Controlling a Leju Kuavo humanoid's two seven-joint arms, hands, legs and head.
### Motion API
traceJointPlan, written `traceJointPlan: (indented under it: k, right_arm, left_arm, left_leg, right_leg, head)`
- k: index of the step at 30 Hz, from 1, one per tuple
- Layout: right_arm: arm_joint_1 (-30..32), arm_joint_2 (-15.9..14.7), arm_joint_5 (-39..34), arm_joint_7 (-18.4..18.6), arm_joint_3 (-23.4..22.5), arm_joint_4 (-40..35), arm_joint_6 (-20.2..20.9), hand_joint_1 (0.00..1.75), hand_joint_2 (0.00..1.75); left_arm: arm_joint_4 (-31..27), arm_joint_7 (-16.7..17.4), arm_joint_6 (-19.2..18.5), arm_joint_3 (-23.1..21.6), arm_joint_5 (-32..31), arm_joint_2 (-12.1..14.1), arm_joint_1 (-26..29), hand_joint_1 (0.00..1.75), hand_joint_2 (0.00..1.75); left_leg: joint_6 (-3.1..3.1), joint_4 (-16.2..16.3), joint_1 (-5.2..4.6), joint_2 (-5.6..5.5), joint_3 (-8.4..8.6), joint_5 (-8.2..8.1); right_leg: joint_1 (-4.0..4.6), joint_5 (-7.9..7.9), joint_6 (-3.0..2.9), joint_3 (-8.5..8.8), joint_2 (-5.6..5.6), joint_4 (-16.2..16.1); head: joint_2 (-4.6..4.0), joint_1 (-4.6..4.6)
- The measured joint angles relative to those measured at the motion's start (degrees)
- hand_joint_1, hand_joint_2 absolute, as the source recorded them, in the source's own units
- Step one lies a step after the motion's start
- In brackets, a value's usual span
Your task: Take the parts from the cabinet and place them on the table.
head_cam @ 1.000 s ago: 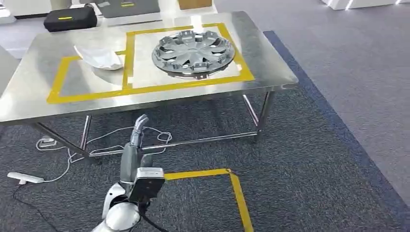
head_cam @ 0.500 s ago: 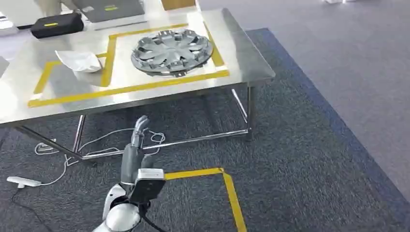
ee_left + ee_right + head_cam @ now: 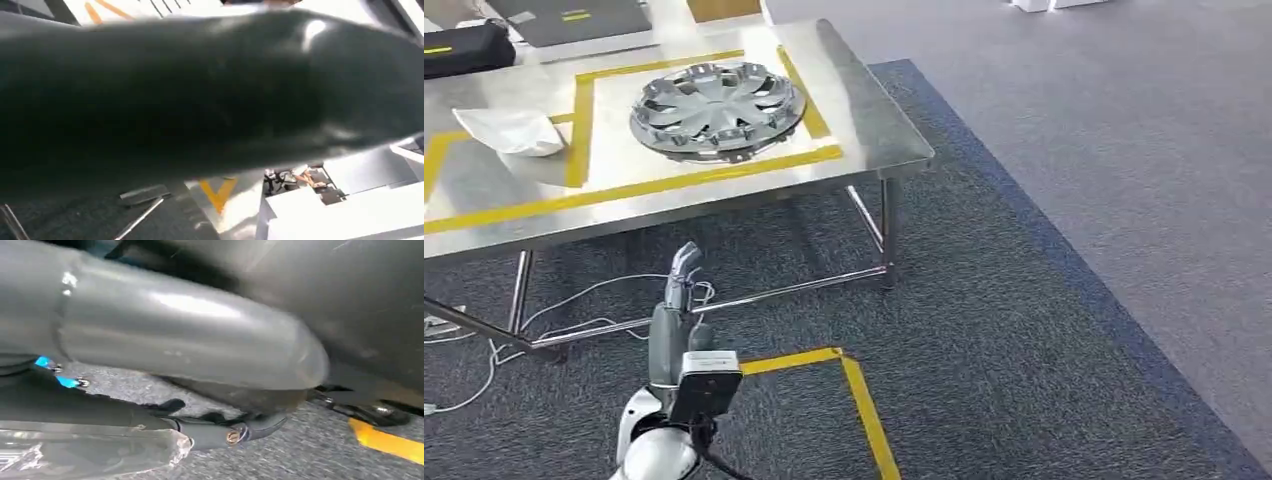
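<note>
We look down on a dark grey carpet (image 3: pixel 1044 330) marked with yellow tape (image 3: pixel 849 385), and a steel table (image 3: pixel 864 120) at the far left. Inside a yellow-taped square on the table lies a silver wheel cover (image 3: pixel 717 108); a crumpled white part (image 3: pixel 509 130) rests to its left in a neighbouring outline. Cables (image 3: pixel 574 310) trail on the floor under the table. Our left hand (image 3: pixel 679 290) hangs low in front of the table, fingers extended and close together, holding nothing. Our right hand (image 3: pixel 165 335) appears too close and blurred; we cannot tell its state.
</note>
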Motion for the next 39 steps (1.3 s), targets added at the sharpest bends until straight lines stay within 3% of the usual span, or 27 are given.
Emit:
traceJointPlan:
  k: [2, 3, 4, 5, 7, 8, 9, 10, 11, 14, 16, 18, 20, 21, 22, 24, 25, 26, 29, 31, 32, 33, 35, 36, 37, 38, 39]
  right_arm:
    - [0.08, -0.28, 0.13, -0.11, 0.02, 0.02, -0.13, 0.00, 0.00]
    - [0.03, -0.65, 0.35, -0.26, 0.00, 0.02, -0.26, 0.00, 0.00]
    - [0.04, -0.87, 0.55, -0.46, 0.02, 0.02, -0.28, 0.00, 0.00]
    - [0.09, -0.96, 0.63, -0.55, 0.02, 0.02, -0.28, 0.00, 0.00]
    - [0.26, -1.20, 0.72, -0.70, 0.07, 0.04, -0.31, 0.00, 0.00]
    - [0.30, -1.38, 0.74, -0.74, 0.13, 0.04, -0.35, 0.00, 0.00]
    - [0.24, -1.51, 0.76, -0.79, 0.22, 0.04, -0.37, 0.00, 0.00]
    - [0.14, -1.53, 0.76, -0.89, 0.26, 0.04, -0.37, 0.00, 0.00]
    - [0.15, -1.53, 0.76, -1.03, 0.28, 0.04, -0.44, 0.00, 0.00]
    - [0.26, -1.59, 0.81, -1.05, 0.33, 0.04, -0.61, 0.00, 0.00]
    - [0.19, -1.62, 0.87, -1.16, 0.35, 0.04, -0.66, 0.00, 0.00]
    - [0.24, -1.62, 1.00, -1.29, 0.39, 0.04, -0.83, 0.00, 0.00]
    - [0.49, -1.68, 1.03, -1.29, 0.39, 0.07, -0.94, 0.00, 0.00]
    - [0.53, -1.70, 1.03, -1.29, 0.39, 0.07, -1.01, 0.00, 0.00]
    - [0.50, -1.77, 1.05, -1.29, 0.39, 0.07, -0.98, 0.00, 0.00]
    - [0.44, -1.77, 1.05, -1.38, 0.39, 0.07, -0.98, 0.00, 0.00]
    - [0.43, -1.79, 1.05, -1.40, 0.39, 0.07, -0.98, 0.00, 0.00]
    - [0.33, -1.94, 1.05, -1.44, 0.39, 0.07, -1.00, 0.00, 0.00]
    - [0.38, -1.94, 1.05, -1.49, 0.39, 0.07, -1.00, 0.00, 0.00]
    - [0.31, -1.92, 1.05, -1.53, 0.42, 0.07, -1.14, 0.00, 0.00]
    - [0.27, -1.92, 1.05, -1.55, 0.42, 0.07, -1.20, 0.00, 0.00]
    - [0.23, -1.92, 1.05, -1.57, 0.42, 0.07, -1.27, 0.00, 0.00]
    - [0.30, -1.92, 1.03, -1.64, 0.42, 0.07, -1.42, 0.00, 0.00]
    - [0.36, -1.92, 1.03, -1.66, 0.42, 0.07, -1.42, 0.00, 0.00]
    - [0.37, -1.94, 1.00, -1.70, 0.41, 0.07, -1.44, 0.00, 0.00]
    - [0.32, -1.94, 1.00, -1.70, 0.41, 0.07, -1.49, 0.00, 0.00]
    - [0.28, -1.94, 1.00, -1.70, 0.41, 0.07, -1.51, 0.00, 0.00]
  left_arm:
    - [0.00, -0.09, 0.09, 0.06, -0.02, -0.02, 0.08, 0.00, 0.00]
    - [0.00, -0.09, 0.13, 0.13, -0.04, 0.02, 0.45, 0.00, 0.00]
    - [0.02, -0.09, 0.22, 0.20, -0.07, 0.09, 0.66, 0.00, 0.00]
    - [0.02, -0.11, 0.24, 0.20, -0.11, 0.13, 0.83, 0.00, 0.00]
    - [0.02, -0.28, 0.35, 0.28, -0.22, 0.26, 1.06, 0.00, 0.00]
    - [0.02, -0.31, 0.39, 0.31, -0.26, 0.26, 1.10, 0.00, 0.00]
    - [0.02, -0.39, 0.42, 0.33, -0.42, 0.26, 1.11, 0.00, 0.00]
    - [0.00, -0.44, 0.44, 0.35, -0.57, 0.26, 1.13, 0.00, 0.00]
    - [0.00, -0.48, 0.44, 0.37, -0.63, 0.31, 1.14, 0.00, 0.00]
    - [0.00, -0.61, 0.52, 0.42, -0.66, 0.28, 1.32, 0.00, 0.00]
    - [-0.07, -0.70, 0.57, 0.46, -0.70, 0.35, 1.39, 0.00, 0.00]
    - [-0.07, -0.74, 0.57, 0.48, -0.70, 0.44, 1.45, 0.00, 0.00]
    - [-0.07, -0.74, 0.59, 0.50, -0.70, 0.61, 1.70, 0.00, 0.00]
    - [-0.07, -0.74, 0.59, 0.52, -0.70, 0.72, 1.79, 0.00, 0.00]
    - [-0.07, -0.74, 0.59, 0.57, -0.70, 0.77, 1.82, 0.00, 0.00]
    - [-0.07, -0.74, 0.59, 0.57, -0.70, 0.77, 1.80, 0.00, 0.00]
    - [-0.07, -0.74, 0.59, 0.57, -0.70, 0.77, 1.80, 0.00, 0.00]
    - [-0.09, -0.76, 0.57, 0.55, -0.72, 0.74, 1.81, 0.00, 0.00]
    - [-0.09, -0.77, 0.61, 0.61, -0.70, 0.74, 1.90, 0.00, 0.00]
    - [-0.13, -0.79, 0.61, 0.61, -0.72, 0.68, 1.93, 0.00, 0.00]
    - [-0.17, -0.79, 0.61, 0.61, -0.72, 0.61, 1.92, 0.00, 0.00]
    - [-0.22, -0.79, 0.61, 0.61, -0.74, 0.52, 1.89, 0.00, 0.00]
    - [-0.22, -0.79, 0.63, 0.61, -0.74, 0.57, 2.01, 0.00, 0.00]
    - [-0.22, -0.79, 0.63, 0.61, -0.74, 0.57, 2.05, 0.00, 0.00]
    - [-0.22, -0.79, 0.63, 0.63, -0.74, 0.57, 2.12, 0.00, 0.00]
    - [-0.22, -0.79, 0.63, 0.63, -0.74, 0.59, 2.16, 0.00, 0.00]
    - [-0.22, -0.79, 0.66, 0.66, -0.74, 0.59, 2.17, 0.00, 0.00]
  left_leg:
    - [-0.06, -0.17, 0.52, 0.07, -0.13, 0.07]
    - [-0.06, -0.17, 0.66, 0.45, -0.22, 0.05]
    - [-0.06, -0.15, 0.78, 0.75, -0.39, 0.05]
    - [-0.07, -0.14, 0.91, 0.88, -0.50, 0.05]
    - [-0.23, -0.12, 1.17, 0.99, -0.62, 0.15]
    - [-0.33, -0.12, 1.29, 0.99, -0.60, 0.21]
    - [-0.44, -0.06, 1.37, 1.00, -0.58, 0.27]
    - [-0.77, -0.02, 1.31, 1.02, -0.65, 0.45]
    - [-0.89, 0.24, 1.42, 1.00, -0.72, 0.43]
    - [-1.50, 0.25, 1.65, 0.98, -0.82, 0.79]
    - [-2.93, 2.19, 2.00, 0.91, -1.58, -1.77]
    - [-4.21, 10.43, 3.47, 0.92, -4.63, -6.90]
    - [-5.15, 17.45, 4.76, 0.95, -7.20, -9.42]
    - [-5.60, 17.27, 5.32, 0.96, -6.81, -8.78]
    - [-6.09, 14.78, 5.93, 0.98, -5.27, -6.91]
    - [-6.86, 4.62, 6.91, 1.02, 0.36, -2.11]
    - [-7.44, 1.43, 7.10, 0.89, 2.05, -2.36]
    - [-7.25, 0.50, 6.48, 0.78, 2.39, -2.48]
    - [-6.10, 0.45, 6.13, 0.93, 1.99, -2.66]
    - [-4.77, -0.08, 5.94, 0.97, 2.03, -2.23]
    - [-4.24, -0.20, 5.95, 1.10, 2.07, -2.12]
    - [-3.68, -0.20, 5.87, 1.13, 1.97, -2.06]
    - [-3.15, -0.19, 5.42, 1.25, 1.69, -1.88]
    - [-2.96, -0.18, 5.10, 1.25, 1.51, -1.78]
    - [-2.81, -0.18, 4.80, 1.25, 1.44, -1.68]
    - [-2.76, -0.18, 4.57, 1.24, 1.44, -1.65]
    - [-2.73, -0.18, 4.35, 1.23, 1.49, -1.62]
  right_leg:
    - [0.69, -2.75, 0.18, -1.64, -1.21, 3.72]
    - [0.73, -5.58, 0.59, -3.74, -1.62, 8.34]
    - [0.72, -7.12, 0.95, -5.20, -1.88, 11.53]
    - [0.72, -7.25, 1.26, -5.69, -2.05, 12.73]
    - [0.72, -3.97, 1.72, -3.01, -2.26, 8.28]
    - [0.72, -1.31, 1.81, 0.25, -2.38, 2.67]
    - [0.74, 0.18, 1.64, 3.21, -2.58, -2.74]
    - [1.08, -0.37, 0.71, 3.49, -2.53, -3.67]
    - [1.25, 0.43, -0.35, 3.73, -2.38, -4.53]
    - [1.43, 1.06, -1.84, 3.81, -2.44, -5.08]
    - [1.02, 1.84, -2.84, 4.44, -2.62, -5.67]
    - [0.92, 2.20, -2.96, 4.07, -2.63, -5.69]
    - [0.70, 2.33, -2.76, 3.83, -2.74, -5.67]
    - [0.56, 2.39, -2.65, 3.78, -2.75, -5.66]
    - [0.37, 2.43, -2.51, 3.78, -2.72, -5.65]
    - [-0.15, 2.38, -1.88, 3.97, -2.53, -5.64]
    - [-0.24, 2.35, -1.41, 3.97, -2.51, -5.65]
    - [-0.10, 2.35, -0.87, 3.66, -2.29, -5.43]
    - [-0.27, 2.60, -0.22, 3.36, -2.33, -5.54]
    - [-0.77, 2.51, 0.78, 3.46, -2.38, -5.82]
    - [-0.84, 1.45, 0.70, 2.51, -2.51, -4.64]
    - [-0.65, -0.46, 0.49, 1.28, -2.56, -1.73]
    - [-0.34, -4.86, 0.35, -3.11, -2.54, 7.84]
    - [-0.21, -6.03, 0.22, -5.01, -2.55, 11.70]
    - [-0.01, -5.64, -0.04, -5.48, -2.54, 12.59]
    - [0.27, -4.09, -0.43, -4.56, -2.54, 10.82]
    - [0.61, -1.53, -0.94, -2.18, -2.56, 6.36]
  head:
    - [0.00, 0.22]
    - [0.00, 0.22]
    - [0.00, 0.22]
    - [0.00, 0.28]
    - [0.00, 0.26]
    - [0.00, 0.26]
    - [0.00, 0.26]
    - [0.00, 0.22]
    - [0.00, 0.15]
    - [0.00, 0.26]
    - [0.00, 0.13]
    - [0.00, 0.11]
    - [0.00, 0.17]
    - [0.00, 0.11]
    - [0.00, 0.11]
    - [0.00, 0.13]
    - [0.00, 0.11]
    - [0.00, -0.11]
    - [0.00, 0.22]
    - [0.00, 0.15]
    - [0.00, 0.31]
    - [0.00, 0.50]
    - [0.00, 0.87]
    - [0.00, 0.90]
    - [0.00, 0.87]
    - [0.00, 0.85]
    - [0.00, 0.90]
